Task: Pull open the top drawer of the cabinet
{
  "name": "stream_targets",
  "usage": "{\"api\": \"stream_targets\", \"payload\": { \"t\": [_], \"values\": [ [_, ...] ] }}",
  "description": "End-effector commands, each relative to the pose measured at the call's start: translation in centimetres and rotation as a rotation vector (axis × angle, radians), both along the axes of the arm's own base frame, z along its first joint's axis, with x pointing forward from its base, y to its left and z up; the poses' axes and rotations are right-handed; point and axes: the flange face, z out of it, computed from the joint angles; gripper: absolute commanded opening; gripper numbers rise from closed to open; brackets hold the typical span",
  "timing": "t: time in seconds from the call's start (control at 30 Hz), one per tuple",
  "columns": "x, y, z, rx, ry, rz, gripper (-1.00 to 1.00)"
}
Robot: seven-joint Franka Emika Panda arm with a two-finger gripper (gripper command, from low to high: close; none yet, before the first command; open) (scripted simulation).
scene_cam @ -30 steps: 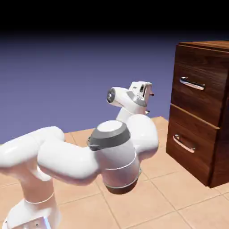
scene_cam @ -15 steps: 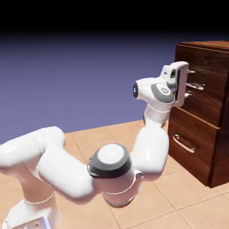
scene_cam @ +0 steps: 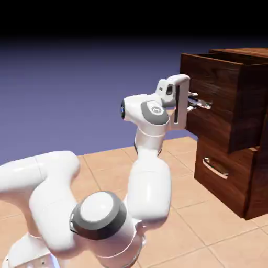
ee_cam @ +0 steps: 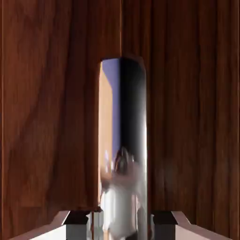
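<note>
The dark wood-grain cabinet (scene_cam: 251,172) stands at the exterior view's right. Its top drawer (scene_cam: 220,99) juts out from the cabinet body, well ahead of the lower drawer front (scene_cam: 222,170). My gripper (scene_cam: 196,102) is shut on the top drawer's silver bar handle (scene_cam: 203,104). In the hand view the shiny handle (ee_cam: 123,140) runs up the middle between my two grey fingertips (ee_cam: 77,220), with my gripper (ee_cam: 122,224) closed around it and the drawer's wood (ee_cam: 47,117) filling the rest.
The lower drawer's silver handle (scene_cam: 214,167) sits closed below. Tan floor tiles (scene_cam: 209,220) spread in front of the cabinet. My white arm's elbow (scene_cam: 99,217) bulks at the lower middle of the exterior view.
My hand reached the top drawer's handle and closed on it, then moved toward the exterior view's left, drawing the drawer out of the cabinet.
</note>
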Motion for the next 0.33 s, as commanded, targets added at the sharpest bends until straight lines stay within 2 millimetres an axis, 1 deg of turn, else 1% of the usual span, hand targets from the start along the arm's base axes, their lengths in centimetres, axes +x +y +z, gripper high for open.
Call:
{"api": "stream_targets", "payload": {
  "t": [0.0,0.13,0.17,0.2,0.23,0.3],
  "values": [
    [-1.2,0.0,0.0,0.000,-0.003,0.000,-1.00],
    [-6.1,0.0,0.0,0.000,-0.003,0.000,-1.00],
    [-7.0,0.0,0.0,0.000,-0.003,0.000,-1.00],
    [-7.0,0.0,0.0,0.000,-0.003,0.000,1.00],
    [-7.0,0.0,0.0,0.000,-0.003,0.000,1.00],
    [-9.7,-0.1,0.2,0.002,-0.004,0.000,1.00]
  ]
}}
